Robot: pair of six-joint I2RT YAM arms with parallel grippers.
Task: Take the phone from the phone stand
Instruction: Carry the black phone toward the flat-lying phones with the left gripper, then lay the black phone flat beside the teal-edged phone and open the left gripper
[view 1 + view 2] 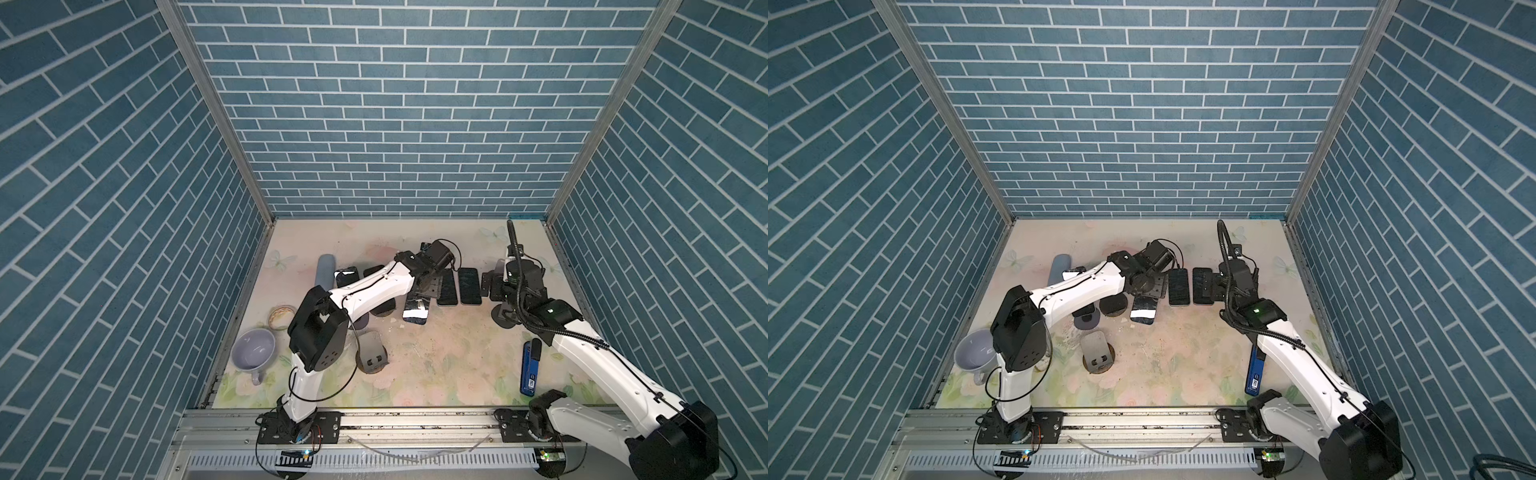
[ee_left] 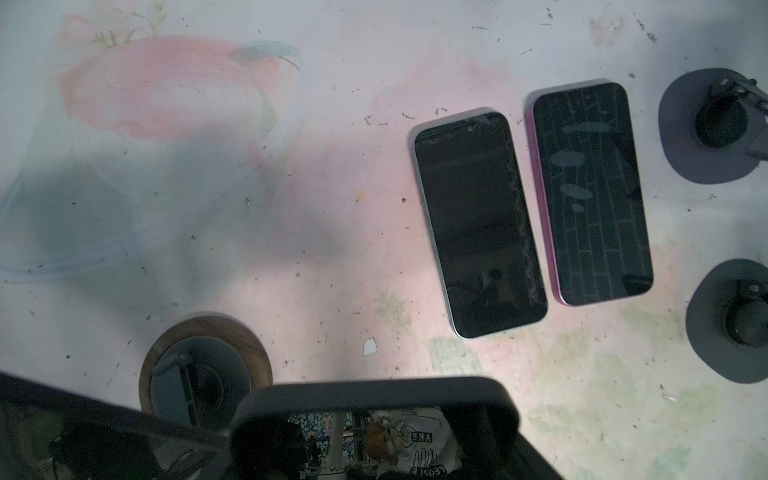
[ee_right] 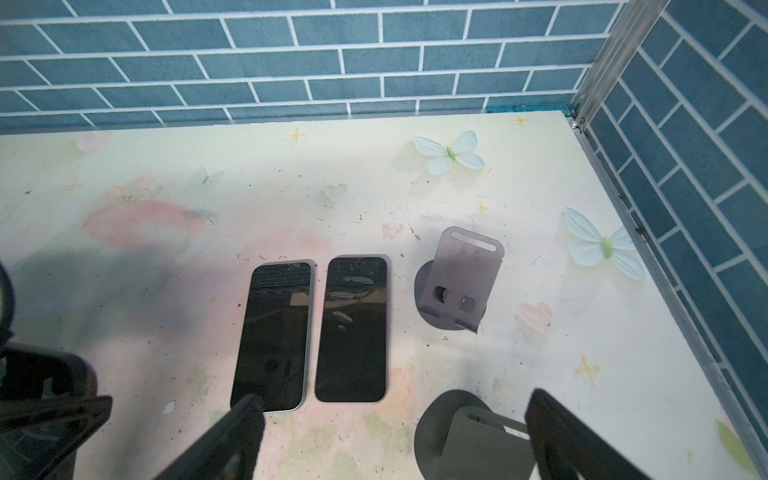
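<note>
Grips the phone (image 1: 415, 311) across its width in the left jaws, clenched on it. Holds it tilted, screen up, low over the tabletop (image 1: 436, 365), off and just beside the wood-based phone stand (image 2: 205, 365); cannot tell whether its lower end touches down. Spreads the right jaws wide, released, grasping nothing, above an empty dark stand (image 3: 469, 434). Shows a second empty stand (image 3: 461, 274) farther back, plus a silver-edged phone (image 3: 274, 332) and a purple-edged phone (image 3: 353, 328) flat, side by side, between the arms.
</note>
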